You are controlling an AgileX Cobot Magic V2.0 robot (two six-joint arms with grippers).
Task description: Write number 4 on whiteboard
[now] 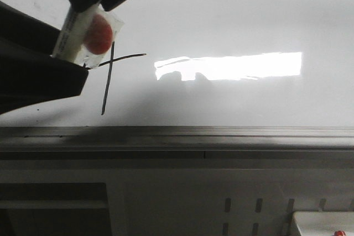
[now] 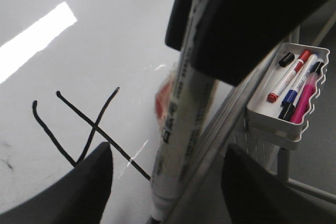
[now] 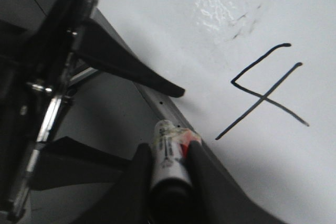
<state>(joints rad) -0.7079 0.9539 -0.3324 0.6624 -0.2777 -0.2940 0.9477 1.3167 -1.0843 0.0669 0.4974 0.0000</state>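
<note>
Grey metal rail (image 1: 221, 136) runs full width along frame, grey panel (image 1: 249, 208) with slotted holes beneath. Dark recess (image 1: 52, 214) lower left. White wire-edged tray (image 2: 286, 95) hangs beside rail, holds red, blue, pink, black pens (image 2: 294, 85). White box corner (image 1: 323, 224) lower right. Lighting dim, strong rectangular glare (image 1: 232, 66) from overhead.

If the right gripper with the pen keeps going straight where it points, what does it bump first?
Probably the whiteboard, beside the number 4: the right gripper aims its marker at it. Depth is hard to judge.
</note>
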